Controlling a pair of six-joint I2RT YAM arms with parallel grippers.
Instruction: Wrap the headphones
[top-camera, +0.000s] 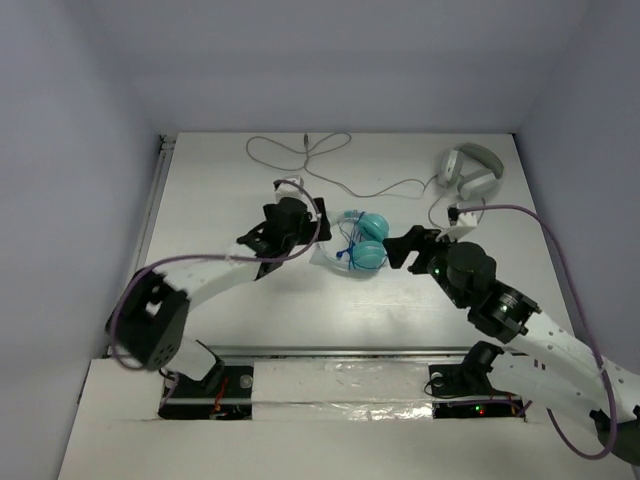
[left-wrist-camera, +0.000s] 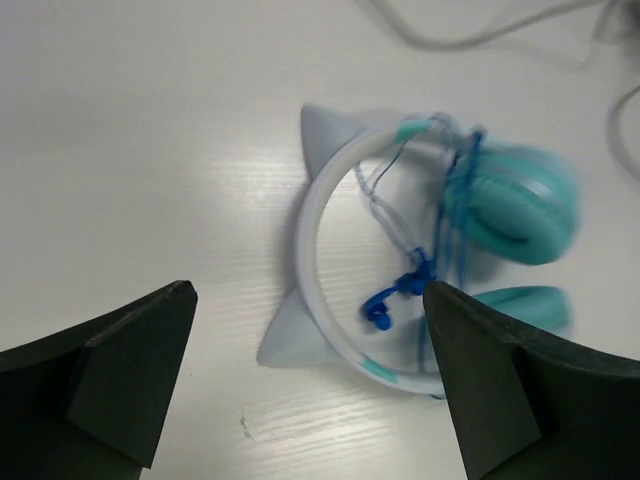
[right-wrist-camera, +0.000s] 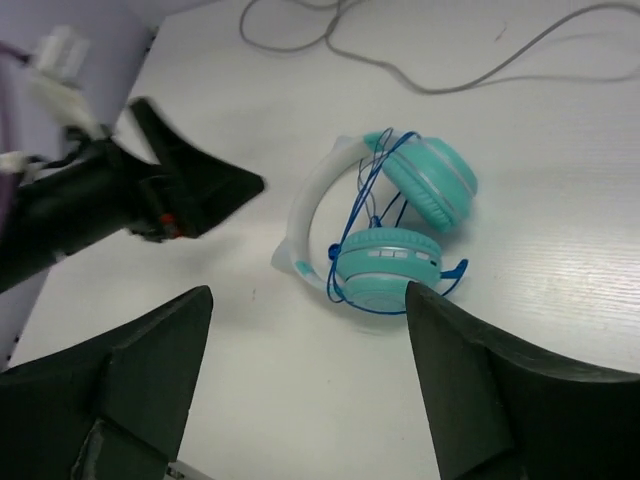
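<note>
Headphones (right-wrist-camera: 385, 265) are lying flat on the worktop (top-camera: 220, 190), right between the two pincers, touching neither one as far as I can tell. The left pincer (left-wrist-camera: 308, 292) is spread wide with nothing in it, and the band's curve sits just ahead of its gap. The right pincer (right-wrist-camera: 308, 292) is also wide and empty, with the two teal cups a bit ahead of it and slightly to one side.

The blue cable (right-wrist-camera: 375, 190) already looks looped several times round the cups and the band where they meet. The plug end (left-wrist-camera: 378, 305) dangles loose inside the band's arc, close to the left pincer's far fingertip.

My guess is the wrap is mostly there and it's the tail that needs sorting. How I'd do it:
- go for the plug end with the left pincer, it's the nearer one
- pin a cup down with the right so the whole thing doesn't slide
- pinch the cable itself, not the loops, or they'll pull off
- tuck it under a loop and keep the tension light

The grey headphones (top-camera: 470, 170) and grey cable (top-camera: 330, 165) sit well beyond both pincers, so just leave those alone.
</note>
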